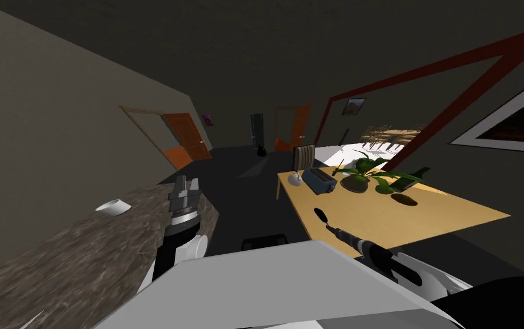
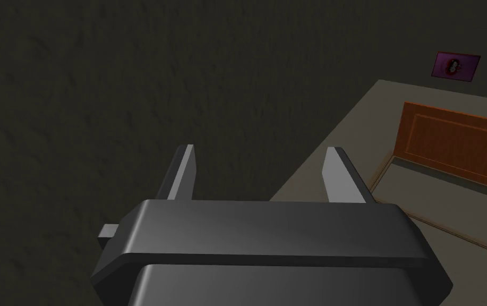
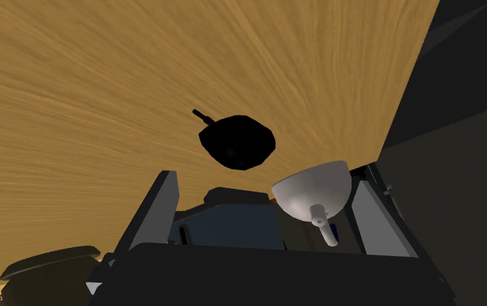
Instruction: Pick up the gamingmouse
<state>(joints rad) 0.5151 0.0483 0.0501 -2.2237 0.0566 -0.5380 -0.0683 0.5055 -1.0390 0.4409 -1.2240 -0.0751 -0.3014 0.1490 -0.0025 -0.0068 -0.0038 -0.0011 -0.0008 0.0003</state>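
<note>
The black gaming mouse (image 1: 320, 215) is sitting on the wooden table (image 1: 426, 220), right by the edge on our left and close to the corner nearest us. We're holding our right gripper (image 3: 265, 178) just short of it, fingers spread apart and gripping nothing. From the wrist cam the mouse is lying straight ahead, lined up with the gap and touching neither finger, with just bare wood showing around it.

Further along that same edge, toward the far corner, a blue-grey toaster (image 1: 319, 180) and a white teapot-looking thing (image 1: 295, 179) are sitting side by side, well past the mouse. A leafy plant (image 1: 360, 174) and a dark bowl (image 1: 404, 199) are sitting more toward the table's middle.

Our left gripper (image 1: 183, 185) is hanging over the end of the marbled counter (image 1: 83, 251), fingers apart too, with a white bowl (image 1: 112, 207) sitting near it on the counter.
</note>
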